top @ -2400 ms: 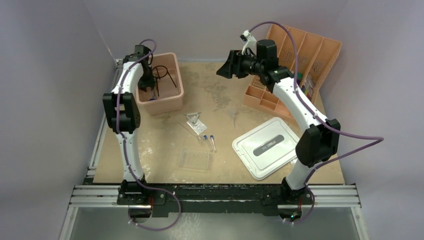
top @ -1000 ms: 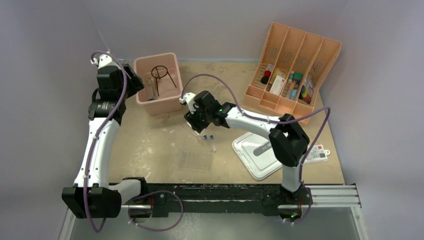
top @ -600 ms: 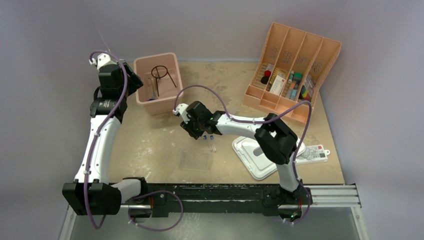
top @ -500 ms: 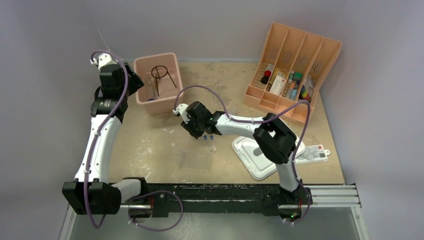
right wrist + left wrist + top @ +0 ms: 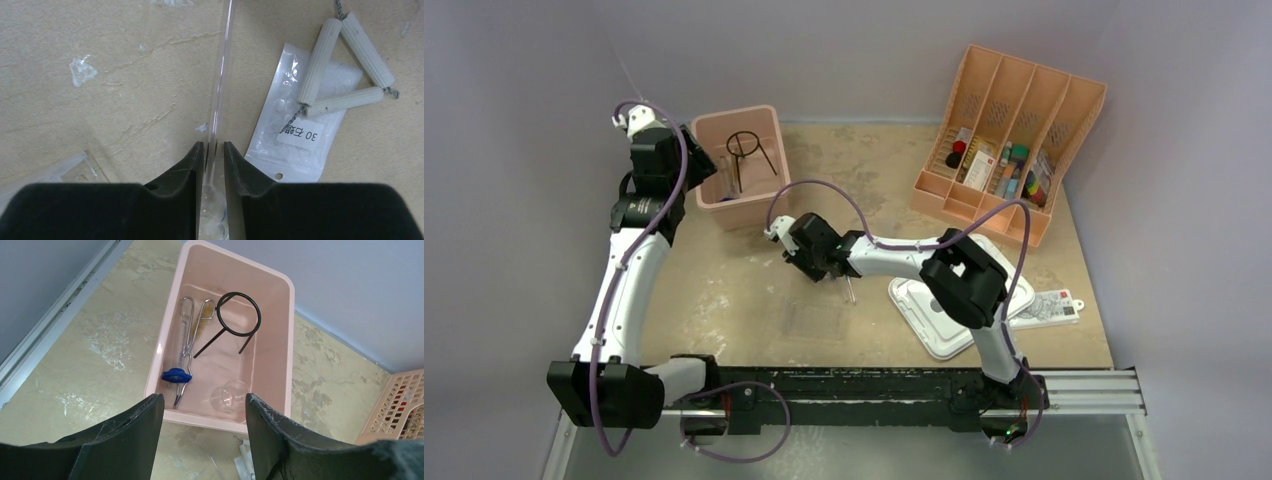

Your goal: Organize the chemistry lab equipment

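My right gripper (image 5: 214, 150) is low over the table, its jaws closing on the bulb end of a clear thin pipette (image 5: 220, 75) that lies on the surface. To its right, a wire triangle (image 5: 320, 60) with white sleeves rests on a small labelled bag (image 5: 300, 135). A corner of the clear plastic tray (image 5: 65, 172) shows at left. My left gripper (image 5: 205, 440) hangs open and empty above the pink bin (image 5: 280, 365). The bin holds steel forceps (image 5: 186, 335), a black wire ring (image 5: 239, 315) and a blue-based glass piece (image 5: 176, 375).
An orange divided organizer (image 5: 1014, 140) with small items leans at the back right. A white lid (image 5: 964, 300) lies near the right arm's base, a small card (image 5: 1054, 305) beside it. A blue-capped tube (image 5: 850, 290) lies by the right gripper (image 5: 809, 262).
The right arm slid toward the front and down over the loose items, and its jaws began closing around the pipette. The left arm rose from the bin and its jaws opened wider.
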You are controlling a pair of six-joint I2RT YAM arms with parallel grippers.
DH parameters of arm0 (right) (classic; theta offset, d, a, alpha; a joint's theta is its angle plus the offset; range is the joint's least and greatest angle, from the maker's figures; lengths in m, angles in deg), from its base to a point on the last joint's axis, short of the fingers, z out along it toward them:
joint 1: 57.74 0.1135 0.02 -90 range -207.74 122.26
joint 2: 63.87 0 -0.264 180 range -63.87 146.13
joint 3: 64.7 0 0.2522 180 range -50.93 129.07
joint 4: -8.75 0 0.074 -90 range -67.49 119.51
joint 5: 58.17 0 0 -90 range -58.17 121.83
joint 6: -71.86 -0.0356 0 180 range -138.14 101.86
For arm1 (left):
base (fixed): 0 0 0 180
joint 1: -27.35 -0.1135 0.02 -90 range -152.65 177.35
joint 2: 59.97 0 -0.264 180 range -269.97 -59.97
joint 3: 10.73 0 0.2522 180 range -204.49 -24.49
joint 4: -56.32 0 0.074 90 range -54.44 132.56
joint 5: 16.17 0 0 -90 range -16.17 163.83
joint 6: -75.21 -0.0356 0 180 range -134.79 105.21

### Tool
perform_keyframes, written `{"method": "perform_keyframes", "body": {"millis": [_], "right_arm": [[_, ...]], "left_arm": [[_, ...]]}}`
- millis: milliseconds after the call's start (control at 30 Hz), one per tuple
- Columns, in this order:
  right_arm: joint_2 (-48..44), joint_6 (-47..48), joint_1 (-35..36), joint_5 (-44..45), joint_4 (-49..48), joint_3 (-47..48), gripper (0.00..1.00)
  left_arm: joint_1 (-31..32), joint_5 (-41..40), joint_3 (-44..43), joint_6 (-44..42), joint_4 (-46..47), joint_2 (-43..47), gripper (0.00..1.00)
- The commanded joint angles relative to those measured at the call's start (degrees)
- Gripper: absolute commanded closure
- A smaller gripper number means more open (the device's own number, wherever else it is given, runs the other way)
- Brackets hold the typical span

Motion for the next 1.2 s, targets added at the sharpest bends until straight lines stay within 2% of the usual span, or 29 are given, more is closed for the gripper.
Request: {"method": "perform_keyframes", "body": {"millis": [0, 300, 600, 833, 1167], "right_arm": [[0.72, 0.47, 0.43, 2.15, -0.71, 1.05, 0.77], [-2.10, -1.61, 0.40, 2.72, -0.70, 0.64, 0.95], [-10.81, -0.91, 0.36, 1.22, -0.74, -0.17, 0.97], [-19.56, -0.53, 0.40, 2.93, -1.44, -3.74, 0.97], [-26.11, -3.81, -2.51, 6.86, -3.61, -2.23, 0.99]], "left_arm": [[0.46, -1.79, -2.91, -1.36, 2.07, 0.15, 0.40], [0.66, -2.28, -3.47, -1.40, 1.66, 0.33, 0.40], [0.66, -2.15, -4.56, -0.56, 1.65, -0.10, 0.40], [0.66, -6.41, -10.00, -3.86, 0.60, -1.76, 0.40], [0.66, -1.87, -15.71, -0.18, 0.76, -2.70, 0.38]]}}
